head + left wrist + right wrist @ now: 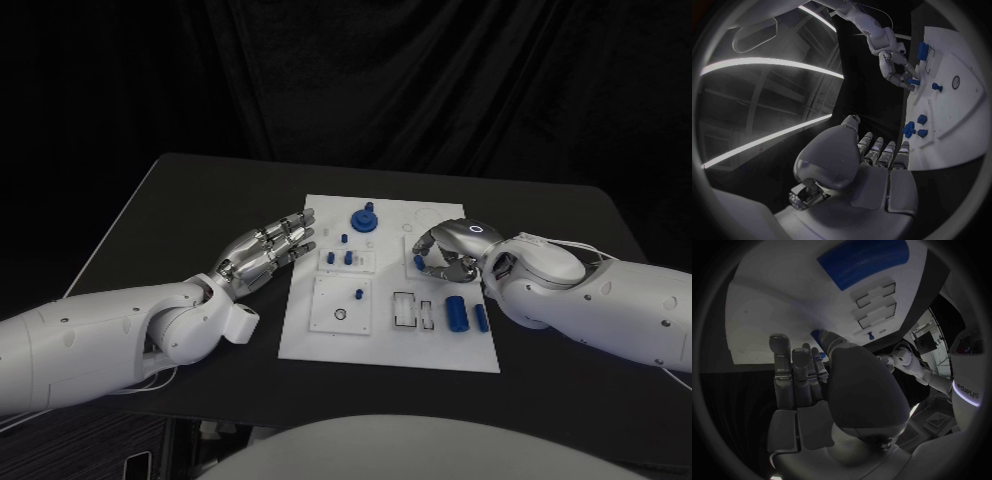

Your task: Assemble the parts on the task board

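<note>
Board [325, 335] lies flat in the middle of the black desk [173, 200], between the two arms. Blue parts sit on it: a large round part with a post [365, 217] at the far edge, small pegs [338, 257] just nearer, and a cylinder [456, 312] with a slimmer pin [480, 318] beside it near the right edge. Two white rectangular recesses [415, 310] lie left of the cylinder, and a ring-shaped mark [340, 314] lies further left.

Right robot hand [447, 250] is over the board's right far area, fingers curled down onto a small blue part [423, 262]; whether it grips that part cannot be told. Left robot hand [270, 250] hovers just off the board's left edge, fingers extended and apart, holding nothing.
</note>
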Controlling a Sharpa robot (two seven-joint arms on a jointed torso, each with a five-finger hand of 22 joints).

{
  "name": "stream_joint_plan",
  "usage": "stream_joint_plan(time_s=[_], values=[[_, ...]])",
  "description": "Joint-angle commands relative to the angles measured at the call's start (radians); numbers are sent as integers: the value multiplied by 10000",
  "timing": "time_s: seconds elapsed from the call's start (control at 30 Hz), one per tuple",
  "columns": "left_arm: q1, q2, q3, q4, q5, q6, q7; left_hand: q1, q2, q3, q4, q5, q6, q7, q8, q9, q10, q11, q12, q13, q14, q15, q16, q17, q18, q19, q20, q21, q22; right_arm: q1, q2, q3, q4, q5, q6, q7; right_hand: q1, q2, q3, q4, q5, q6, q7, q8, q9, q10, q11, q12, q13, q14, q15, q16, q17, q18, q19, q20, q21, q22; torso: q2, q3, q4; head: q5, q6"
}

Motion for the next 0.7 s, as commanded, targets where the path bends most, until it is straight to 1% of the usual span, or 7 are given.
stream_joint_plan(time_s=[0.03, 0.13, 0.2, 0.23, 0.3, 0.33, 0.7], values=[[-16, 15, 8, 16, 44, 129, 781, 89, -22, 68, -10, 35, 34, -21, 65, 5, -17, 73, 34, 16, -11, 46, 41, 17, 176, 12, 62, 40, 12, -21, -7, 5, 3, -23, 109, -185, 11, -2, -29, -21, -26, 0, 2, -10, 1, -67, -26, 64, 15, -61, 24, -9, 15, 94, -71, 33, -28, 628, 3, 1, -2, -4, 0], [-20, 17, 8, 11, 44, 128, 767, 89, -22, 68, -10, 35, 34, -21, 65, 5, -17, 73, 34, 16, -11, 46, 41, 17, 176, 12, 62, 40, 12, -21, -14, 5, 15, -23, 57, -145, -25, -12, -61, -4, -57, -3, 7, -10, 1, -105, -23, 100, 38, -72, 28, -13, 2, 99, -76, 40, -39, 626, 2, 0, -1, 2, 0], [-23, 18, 8, 11, 44, 131, 760, 95, -20, 86, -23, 34, 29, -15, 65, 4, -16, 73, 40, 16, -11, 47, 43, 17, 176, 11, 63, 39, 8, -21, -17, 5, 34, -23, 9, -116, -134, -25, -174, 63, -261, -42, -9, -21, -3, -221, -20, 222, 111, -86, 40, -4, -3, 105, -83, 60, -54, 619, 0, 0, -1, 6, 0], [-24, 17, 8, 12, 44, 132, 757, 95, -20, 86, -23, 34, 29, -15, 65, 4, -16, 73, 40, 16, -11, 47, 43, 17, 176, 11, 63, 39, 8, -21, -17, 5, 44, -23, -11, -102, -134, -25, -174, 63, -261, -42, -9, -21, -3, -221, -20, 222, 111, -86, 40, -4, -3, 105, -83, 60, -54, 619, -1, 1, -1, 11, 0], [-26, 16, 8, 12, 44, 135, 750, 100, -20, 100, -34, 35, 30, -13, 65, 4, -15, 75, 43, 17, -10, 49, 49, 18, 175, 11, 64, 39, 7, -21, -12, 5, 66, -23, -61, -73, -209, -26, -298, 129, -475, -56, -14, -16, 0, -350, -18, 353, 189, -84, 48, 17, 11, 107, -77, 76, -52, 616, -1, 2, -1, 6, 0], [-27, 16, 8, 12, 44, 136, 747, 100, -20, 100, -34, 35, 30, -13, 65, 4, -15, 75, 43, 17, -10, 49, 49, 18, 175, 11, 64, 39, 7, -21, -6, 5, 73, -23, -80, -61, -221, -23, -320, 142, -508, -59, -17, -15, 0, -371, -18, 380, 205, -86, 49, 18, 8, 108, -78, 78, -59, 614, -1, 2, -1, 7, 0], [-36, 21, 8, -1, 45, 151, 689, 125, -21, 177, -94, 43, 42, -2, 69, 6, -13, 103, 54, 18, -11, 50, 52, 18, 174, 13, 65, 39, 7, -22, 184, 6, -36, -23, -52, -14, -241, 39, -363, 187, -529, -17, -22, 16, 14, -396, -27, 500, 269, -59, 44, 53, 44, 107, -58, 82, -36, 618, 2, 2, -3, 10, 0]])
